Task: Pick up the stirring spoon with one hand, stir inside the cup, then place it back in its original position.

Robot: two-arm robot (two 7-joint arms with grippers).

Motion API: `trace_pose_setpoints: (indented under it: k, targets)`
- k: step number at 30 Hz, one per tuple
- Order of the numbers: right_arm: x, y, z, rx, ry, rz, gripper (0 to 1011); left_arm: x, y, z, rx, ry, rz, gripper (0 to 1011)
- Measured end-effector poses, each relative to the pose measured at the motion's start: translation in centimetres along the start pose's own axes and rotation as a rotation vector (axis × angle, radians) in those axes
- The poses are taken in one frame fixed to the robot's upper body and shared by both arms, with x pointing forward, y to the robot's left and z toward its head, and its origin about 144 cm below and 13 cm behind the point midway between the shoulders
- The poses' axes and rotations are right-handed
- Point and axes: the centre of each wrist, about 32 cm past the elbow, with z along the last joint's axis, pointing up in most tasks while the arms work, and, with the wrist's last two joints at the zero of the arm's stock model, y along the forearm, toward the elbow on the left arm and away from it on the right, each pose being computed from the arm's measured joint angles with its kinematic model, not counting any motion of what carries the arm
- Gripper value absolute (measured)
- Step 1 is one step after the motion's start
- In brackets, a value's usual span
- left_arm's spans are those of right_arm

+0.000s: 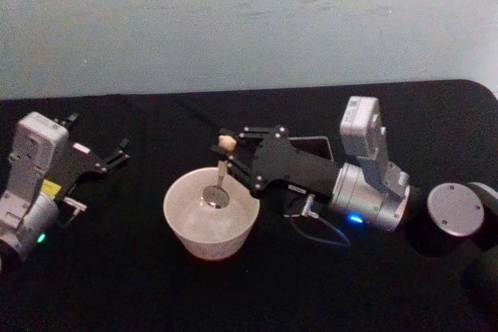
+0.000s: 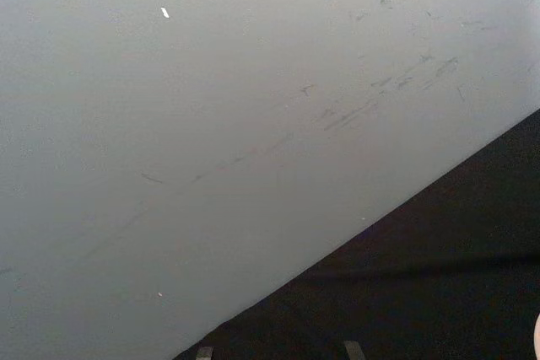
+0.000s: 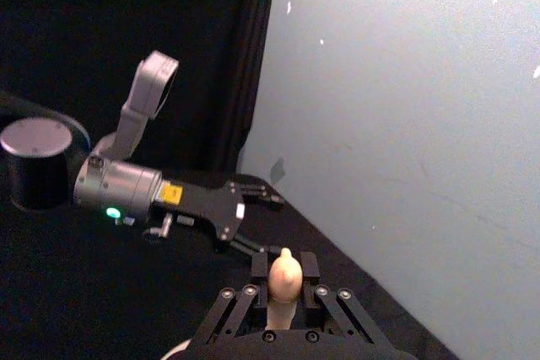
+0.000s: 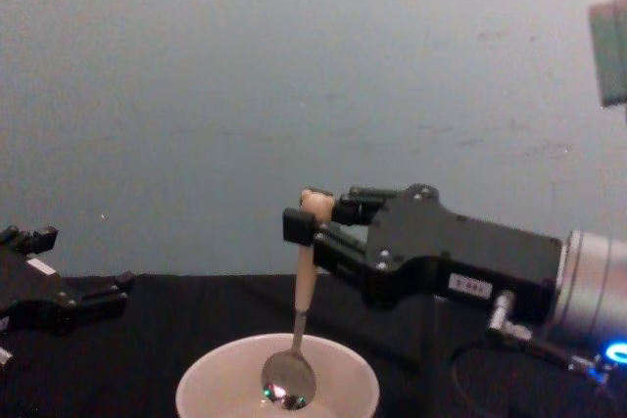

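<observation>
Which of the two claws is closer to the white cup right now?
The right gripper: it holds the spoon just above the cup, with the spoon's bowl dipped inside. The left gripper sits open, well off to the cup's left.

We note black worktop [image 1: 117, 285]; pale grey wall [image 1: 249, 21] behind worktop, dark scuff marks [image 2: 371, 107] across wall.

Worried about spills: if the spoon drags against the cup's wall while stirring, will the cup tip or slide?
Tipping seems unlikely: the cup is wide and low, broader than the stirring spoon. Sliding looks likelier: it stands free on the black cloth, nothing bracing it. The right gripper pinches the spoon near its top, so the spoon may swivel first.
</observation>
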Motion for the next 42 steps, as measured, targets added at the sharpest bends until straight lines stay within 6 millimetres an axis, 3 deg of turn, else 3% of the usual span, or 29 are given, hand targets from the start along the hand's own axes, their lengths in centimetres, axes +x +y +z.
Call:
trace_pose_setpoints:
  k: [10,27,42]
  targets:
    - [0.0,1.0,-1.5,-0.018,-0.010,-0.006,215,0.0,0.0,0.0,0.000,0.000,0.000,1001]
    - [0.2,1.8,-2.5,-0.047,-0.013,-0.028,215,0.0,0.0,0.0,0.000,0.000,0.000,1001]
    - [0.0,-1.0,-1.7,-0.050,-0.009,-0.022,215,0.0,0.0,0.0,0.000,0.000,0.000,1001]
